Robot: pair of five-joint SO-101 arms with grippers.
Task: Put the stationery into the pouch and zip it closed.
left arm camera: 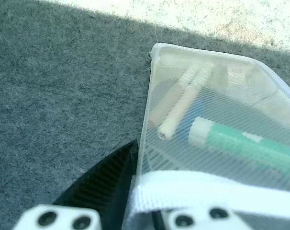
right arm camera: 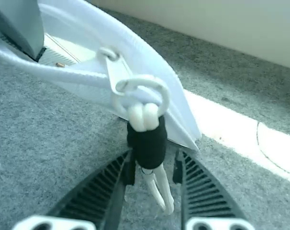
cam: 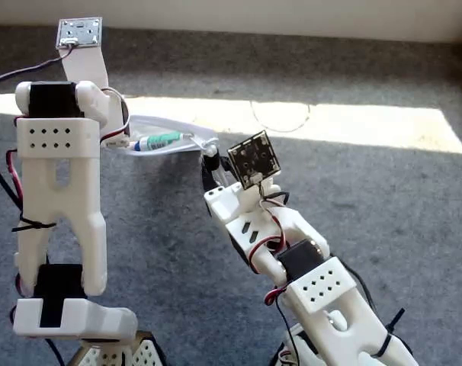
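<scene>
- Worktop, grey and felt-like, is lying under both pincers, with a sunlit strip crossing it beyond them.
- Pouch, translucent white mesh, is stretching between the two pincers, one end at each.
- Left pincer is gripping the pouch by its banded end. Its black finger is showing beside the mesh, and the pouch is running straight out ahead of it.
- Right pincer is standing narrow, with the black tab of the zipper pull loose between its jaws, and the pouch's far end directly ahead of its tips.
- Green stick with a white cap is lying inside the pouch, just ahead of the left pincer.
- White pen is lying inside the pouch too, slightly farther from the left pincer than the green stick, and slanting alongside it.
- Zipper pull ring is hanging from the slider just ahead of the right pincer. The pouch's two lips are standing apart beyond the slider.
</scene>
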